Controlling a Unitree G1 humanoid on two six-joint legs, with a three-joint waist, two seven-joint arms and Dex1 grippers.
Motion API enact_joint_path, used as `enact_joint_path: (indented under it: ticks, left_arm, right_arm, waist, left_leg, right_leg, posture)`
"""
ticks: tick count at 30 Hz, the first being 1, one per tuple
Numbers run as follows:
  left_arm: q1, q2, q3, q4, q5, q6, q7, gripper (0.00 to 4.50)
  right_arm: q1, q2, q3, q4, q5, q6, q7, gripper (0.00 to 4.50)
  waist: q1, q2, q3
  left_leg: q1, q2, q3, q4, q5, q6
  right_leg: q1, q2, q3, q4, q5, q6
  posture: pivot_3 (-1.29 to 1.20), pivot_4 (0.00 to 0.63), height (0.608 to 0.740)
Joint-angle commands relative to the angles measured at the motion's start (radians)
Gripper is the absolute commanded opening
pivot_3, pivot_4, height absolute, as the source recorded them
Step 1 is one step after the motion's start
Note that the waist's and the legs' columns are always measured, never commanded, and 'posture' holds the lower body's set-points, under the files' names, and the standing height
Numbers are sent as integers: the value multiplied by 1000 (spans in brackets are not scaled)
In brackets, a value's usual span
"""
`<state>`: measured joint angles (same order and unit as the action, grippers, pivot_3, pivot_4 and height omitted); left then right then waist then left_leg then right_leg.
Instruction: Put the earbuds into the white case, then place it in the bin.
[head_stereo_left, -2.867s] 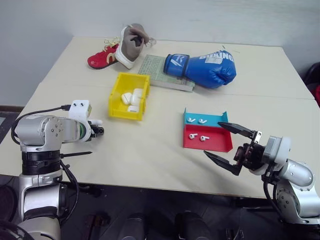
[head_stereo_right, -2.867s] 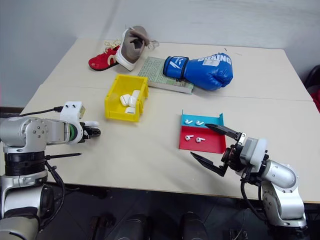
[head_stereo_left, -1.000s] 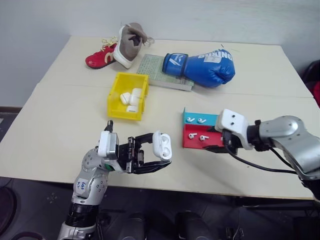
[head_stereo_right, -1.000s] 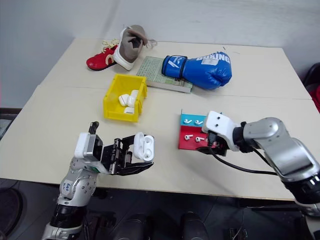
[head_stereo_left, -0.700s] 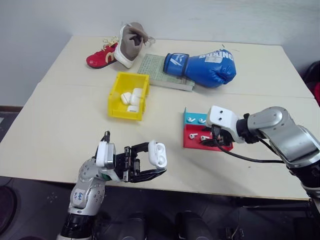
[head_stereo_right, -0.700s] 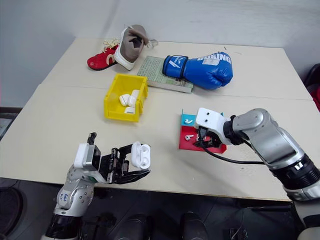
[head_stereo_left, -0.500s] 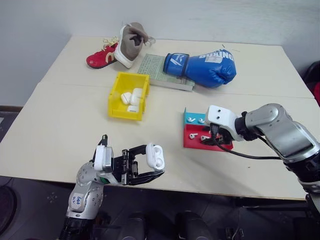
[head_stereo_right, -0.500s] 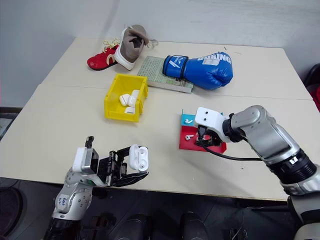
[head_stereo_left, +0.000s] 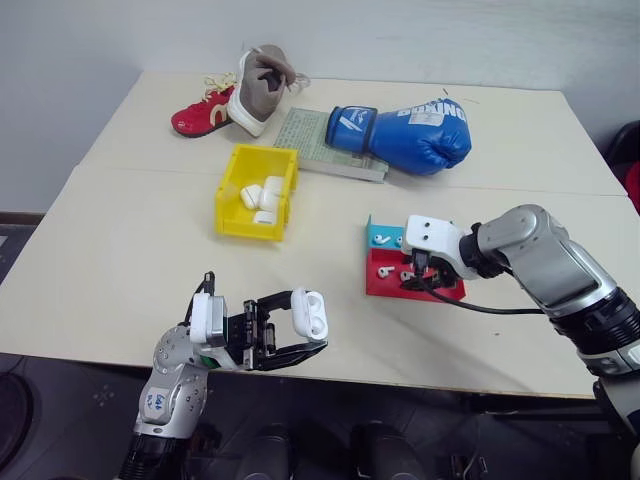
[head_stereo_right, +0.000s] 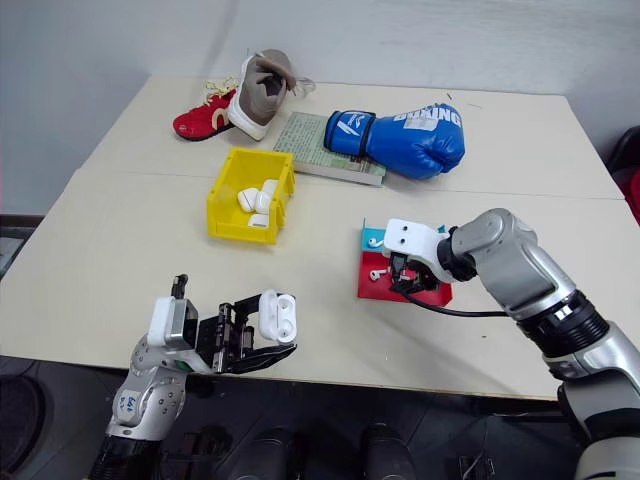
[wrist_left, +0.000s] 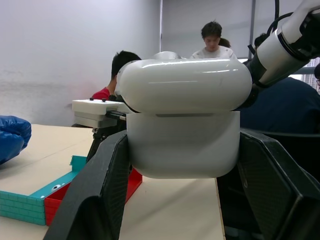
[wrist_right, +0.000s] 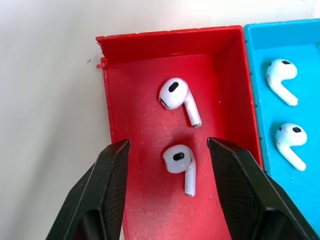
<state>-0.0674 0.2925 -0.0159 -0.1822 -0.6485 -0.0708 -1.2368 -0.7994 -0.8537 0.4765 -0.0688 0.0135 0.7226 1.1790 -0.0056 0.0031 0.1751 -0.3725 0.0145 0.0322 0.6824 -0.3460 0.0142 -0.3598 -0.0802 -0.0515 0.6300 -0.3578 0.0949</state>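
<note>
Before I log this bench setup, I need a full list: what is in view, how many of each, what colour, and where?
earbuds: four, white, two in the tray's red half, two in its teal half.
tray: one, teal and red, table's right side.
white case: one, lid open, in the left gripper.
bin: one, yellow, left of centre, holding several white cases.
boxing glove: one, blue, far side.
book: one, greenish, under the glove.
shoes: two, red and grey-white, far left.
people: at least two, background.
left gripper: jaws shut on the case.
right gripper: jaws open, straddling one earbud in the red half.
</note>
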Motion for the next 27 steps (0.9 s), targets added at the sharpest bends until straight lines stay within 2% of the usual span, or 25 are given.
enact_joint_path:
  ticks: [1,22,25,27]
  left_arm:
    - [4,11,11,-10,-13,-17,-13,2773]
    - [24,15,15,-16,-6,-30,-17,2773]
    - [24,14,12,-15,-3,-34,-16,2773]
    - [22,14,11,-12,-3,-36,-15,2773]
  right_arm:
    - [-23,8,3,7,-26,-18,12,2492]
    - [-14,11,8,95,-97,-80,74,2492]
    - [-12,2,7,110,-104,-84,81,1912]
    - [-10,1,5,116,-106,-91,81,1264]
  waist:
    - [0,0,0]
    - [0,0,0]
    - [0,0,0]
    - [0,0,0]
  left_leg:
    - [0,0,0,0,0,0]
    - [0,0,0,0,0,0]
    - [0,0,0,0,0,0]
    - [0,0,0,0,0,0]
  right_leg:
    - [0,0,0,0,0,0]
    - [0,0,0,0,0,0]
    - [0,0,0,0,0,0]
    - [1,0,0,0,0,0]
  posture:
    - [0,150,740]
    - [0,150,740]
    - [0,150,740]
    - [0,150,740]
